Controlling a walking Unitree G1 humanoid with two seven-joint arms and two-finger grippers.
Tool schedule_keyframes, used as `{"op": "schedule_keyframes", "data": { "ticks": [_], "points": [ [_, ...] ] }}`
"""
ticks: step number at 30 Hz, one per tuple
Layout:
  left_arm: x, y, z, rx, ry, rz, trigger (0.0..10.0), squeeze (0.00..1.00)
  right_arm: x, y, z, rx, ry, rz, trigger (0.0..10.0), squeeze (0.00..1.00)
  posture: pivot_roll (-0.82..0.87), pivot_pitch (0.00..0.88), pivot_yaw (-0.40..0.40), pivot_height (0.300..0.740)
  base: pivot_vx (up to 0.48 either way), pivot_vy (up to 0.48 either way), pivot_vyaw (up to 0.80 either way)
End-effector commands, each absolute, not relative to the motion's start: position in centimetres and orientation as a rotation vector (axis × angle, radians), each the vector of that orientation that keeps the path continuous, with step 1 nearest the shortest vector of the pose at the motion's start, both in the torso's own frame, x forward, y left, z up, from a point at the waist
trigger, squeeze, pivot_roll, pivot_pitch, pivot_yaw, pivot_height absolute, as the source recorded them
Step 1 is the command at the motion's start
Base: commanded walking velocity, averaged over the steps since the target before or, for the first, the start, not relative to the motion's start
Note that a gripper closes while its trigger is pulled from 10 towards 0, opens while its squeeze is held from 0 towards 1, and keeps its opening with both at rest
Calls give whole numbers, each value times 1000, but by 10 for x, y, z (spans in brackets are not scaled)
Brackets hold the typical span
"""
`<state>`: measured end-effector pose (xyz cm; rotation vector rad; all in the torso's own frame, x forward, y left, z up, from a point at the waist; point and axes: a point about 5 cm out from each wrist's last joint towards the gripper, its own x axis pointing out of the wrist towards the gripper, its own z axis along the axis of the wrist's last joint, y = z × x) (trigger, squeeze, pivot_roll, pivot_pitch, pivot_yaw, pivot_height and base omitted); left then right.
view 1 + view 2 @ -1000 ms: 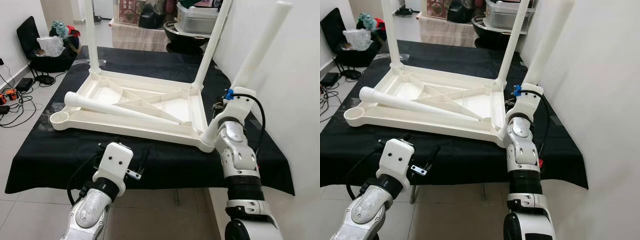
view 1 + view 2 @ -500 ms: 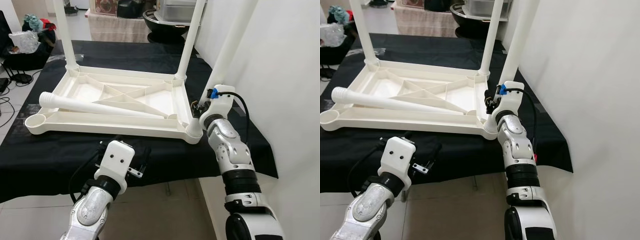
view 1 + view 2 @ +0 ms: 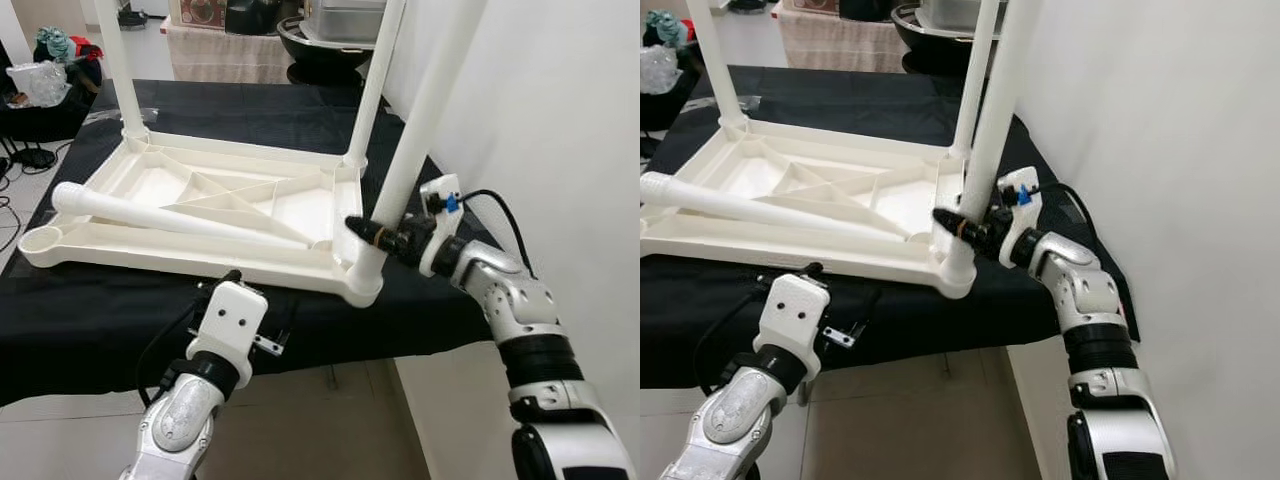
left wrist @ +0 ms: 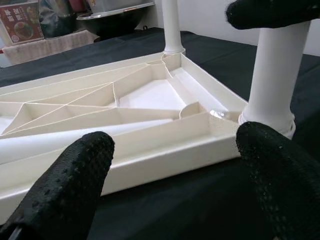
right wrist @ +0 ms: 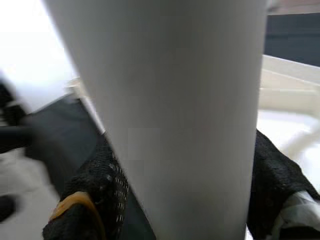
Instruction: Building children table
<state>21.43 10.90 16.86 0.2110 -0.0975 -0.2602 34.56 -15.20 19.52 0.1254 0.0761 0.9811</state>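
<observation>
Left eye view: white table top (image 3: 210, 205) upside down on black cloth (image 3: 90, 300), near-right corner leg (image 3: 420, 130) seated upright in its socket, clamped low on the shaft between fingers of right gripper (image 3: 385, 236). Two far legs (image 3: 372, 85) standing in their corners, one loose leg (image 3: 170, 217) lying across the ribbed underside. Left gripper (image 4: 170, 150) spread wide, holding nothing, low at the near edge of cloth, facing the frame.

The right hand (image 3: 385, 236) reaches inward from the right, fingers clamped. The left hand (image 4: 170, 165) hovers low, fingers spread wide.
</observation>
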Motion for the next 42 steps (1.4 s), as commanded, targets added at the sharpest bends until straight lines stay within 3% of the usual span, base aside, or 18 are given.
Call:
{"op": "schedule_keyframes", "data": {
  "ticks": [1, 4, 5, 12, 15, 17, 18, 24, 26, 28, 31, 32, 33, 36, 38, 40, 41, 42],
  "points": [
    [213, 107, 168, 211, -93, -268, 10000, 0, 340, -143, 196, 133, 74, 1073, 10000, 0, 73, 43, -124, 740, 0, 0, 0],
    [214, 107, 169, 210, -94, -267, 10000, 0, 339, -139, 196, 132, 69, 1158, 10000, 0, 76, 43, -126, 740, 0, 0, 0],
    [214, 107, 169, 210, -95, -266, 10000, 0, 341, -138, 196, 142, 72, 1162, 0, 0, 77, 43, -129, 740, 0, 0, 0],
    [214, 107, 169, 210, -95, -263, 10000, 0, 349, -137, 199, 164, 30, 1119, 0, 0, 76, 43, -126, 740, 0, 0, 0],
    [213, 107, 169, 209, -95, -264, 10000, 0, 358, -140, 198, 165, 5, 982, 0, 0, 76, 43, -126, 740, 0, 0, 0],
    [213, 107, 169, 210, -95, -265, 10000, 0, 375, -148, 197, 174, -25, 693, 0, 0, 75, 35, -125, 740, 0, 0, 0],
    [213, 107, 169, 210, -95, -265, 10000, 0, 375, -148, 197, 174, -25, 693, 0, 0, 75, 35, -125, 740, 0, 0, 0],
    [213, 107, 167, 210, -93, -267, 10000, 0, 387, -182, 173, 46, 112, 47, 0, 0, 73, 29, -125, 740, 0, 0, 0],
    [213, 107, 167, 210, -93, -267, 10000, 0, 387, -182, 173, 46, 112, 47, 0, 0, 73, 29, -125, 740, 0, 0, 0],
    [213, 106, 168, 211, -94, -267, 10000, 0, 381, -196, 167, 1, 133, -156, 0, 0, 78, 27, -129, 740, 0, 0, 0],
    [213, 107, 168, 211, -94, -265, 10000, 0, 376, -198, 165, 8, 137, -233, 0, 0, 78, 27, -129, 740, 0, 0, 0],
    [213, 107, 168, 212, -93, -264, 10000, 0, 374, -194, 164, 36, 135, -265, 2745, 0, 78, 27, -129, 740, 0, 0, 0],
    [213, 107, 167, 213, -92, -265, 10000, 0, 374, -179, 165, 80, 123, -189, 10000, 1000, 74, 25, -127, 740, 0, 0, 0],
    [213, 107, 167, 213, -92, -265, 10000, 0, 374, -179, 165, 80, 123, -189, 10000, 1000, 74, 25, -127, 740, 0, 0, 0],
    [213, 106, 167, 213, -92, -267, 10000, 0, 378, -155, 173, 144, 70, -60, 10000, 1000, 73, 26, -129, 740, 0, 0, 0],
    [213, 106, 167, 213, -92, -267, 10000, 0, 380, -149, 178, 146, 45, -20, 10000, 1000, 72, 28, -127, 740, 0, 0, 0],
    [213, 106, 168, 213, -93, -266, 10000, 0, 381, -147, 181, 149, 32, 6, 10000, 0, 71, 28, -130, 740, 0, 0, 0],
    [213, 106, 168, 213, -93, -266, 10000, 0, 383, -145, 184, 170, 23, 54, 10000, 0, 72, 28, -131, 740, 0, 0, 0]
  ]
}}
